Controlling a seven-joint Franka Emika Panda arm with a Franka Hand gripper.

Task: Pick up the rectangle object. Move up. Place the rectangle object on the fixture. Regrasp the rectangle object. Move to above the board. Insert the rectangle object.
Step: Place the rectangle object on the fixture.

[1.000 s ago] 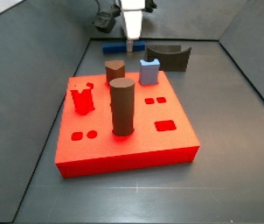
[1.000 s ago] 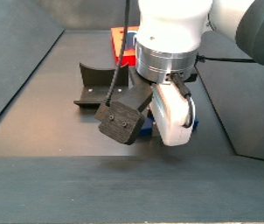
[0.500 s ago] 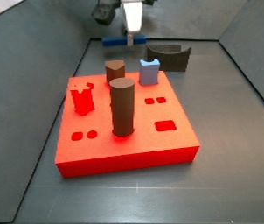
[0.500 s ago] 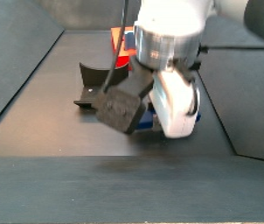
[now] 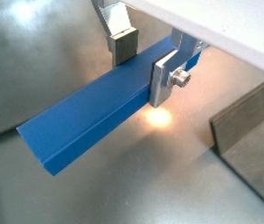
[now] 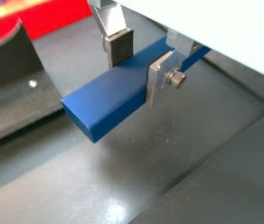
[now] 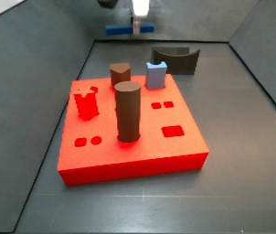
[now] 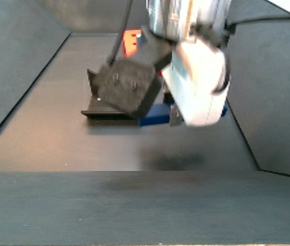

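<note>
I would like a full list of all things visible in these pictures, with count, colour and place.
rectangle object: 1, dark blue, held level between the gripper's fingers, off the floor
board: 1, bright red, on the floor in front
tall cylinder: 1, brown, upright in the board
hexagonal peg: 1, brown, at the board's far edge
short peg: 1, light blue, beside the hexagonal peg
small peg: 1, red, on the board
fixture: 1, dark grey-brown, behind the board
gripper: 1, silver fingers, shut on the rectangle object
</note>
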